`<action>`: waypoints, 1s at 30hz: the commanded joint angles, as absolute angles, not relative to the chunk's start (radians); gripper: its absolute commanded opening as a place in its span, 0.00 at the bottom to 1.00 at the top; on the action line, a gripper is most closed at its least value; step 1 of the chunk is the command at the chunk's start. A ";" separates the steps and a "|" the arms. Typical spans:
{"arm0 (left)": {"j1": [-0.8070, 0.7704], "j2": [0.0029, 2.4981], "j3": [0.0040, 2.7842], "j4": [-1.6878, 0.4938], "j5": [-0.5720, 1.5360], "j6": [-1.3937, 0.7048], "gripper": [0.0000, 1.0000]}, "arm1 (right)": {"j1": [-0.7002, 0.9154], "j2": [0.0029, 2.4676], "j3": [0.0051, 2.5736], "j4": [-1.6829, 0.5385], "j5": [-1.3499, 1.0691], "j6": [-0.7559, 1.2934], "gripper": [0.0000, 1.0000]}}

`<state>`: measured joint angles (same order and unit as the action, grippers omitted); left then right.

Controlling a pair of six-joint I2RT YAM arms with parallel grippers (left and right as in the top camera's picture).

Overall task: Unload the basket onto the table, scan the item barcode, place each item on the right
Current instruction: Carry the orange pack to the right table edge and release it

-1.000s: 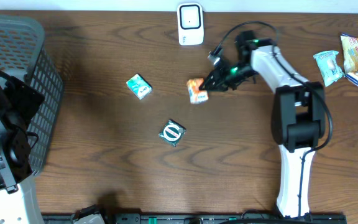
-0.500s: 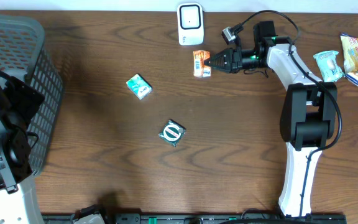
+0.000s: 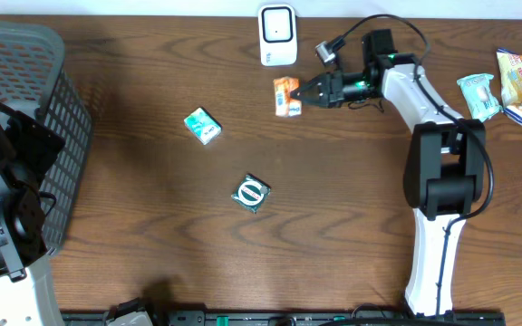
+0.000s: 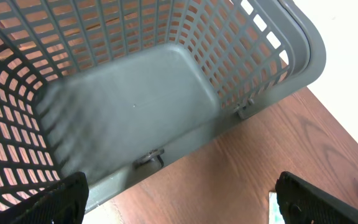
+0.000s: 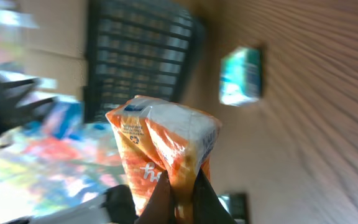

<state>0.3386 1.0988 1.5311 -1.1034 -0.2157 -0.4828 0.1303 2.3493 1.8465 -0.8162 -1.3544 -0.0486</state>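
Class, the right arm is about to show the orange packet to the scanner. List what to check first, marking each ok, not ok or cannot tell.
1. Grip: right gripper shut on orange packet: ok.
2. Packet near white scanner, not touching: ok.
3. Barcode turned toward scanner: cannot tell.
4. Nothing between packet and scanner: ok.
5. Other arm: left gripper open by grey basket, far from scanner: ok.
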 commanded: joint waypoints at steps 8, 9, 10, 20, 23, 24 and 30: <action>0.342 1.099 1.533 -1.107 -0.221 -0.491 0.95 | 0.362 2.254 1.998 -0.840 0.121 -0.098 0.01; 0.342 1.099 1.533 -1.107 -0.221 -0.492 0.95 | 0.390 2.252 2.015 -0.765 0.293 -0.179 0.01; 0.342 1.099 1.533 -1.107 -0.221 -0.492 0.95 | 0.401 2.252 2.015 -0.716 0.354 -0.229 0.01; 0.342 1.099 1.533 -1.107 -0.221 -0.491 0.95 | 0.422 2.386 2.013 -0.057 0.176 -0.925 0.01; 0.342 1.099 1.533 -1.107 -0.221 -0.491 0.95 | 0.421 2.426 2.013 -0.018 0.162 -0.924 0.01; 0.342 1.099 1.533 -1.107 -0.221 -0.491 0.95 | 0.421 2.434 2.013 -0.018 0.162 -0.923 0.01; 0.342 1.099 1.533 -1.107 -0.221 -0.492 0.95 | 0.418 2.435 2.014 -0.003 0.219 -0.921 0.01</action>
<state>0.3386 1.0988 1.5311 -1.1034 -0.2157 -0.4828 0.4267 2.4584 2.0064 -0.0132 0.1795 -0.9089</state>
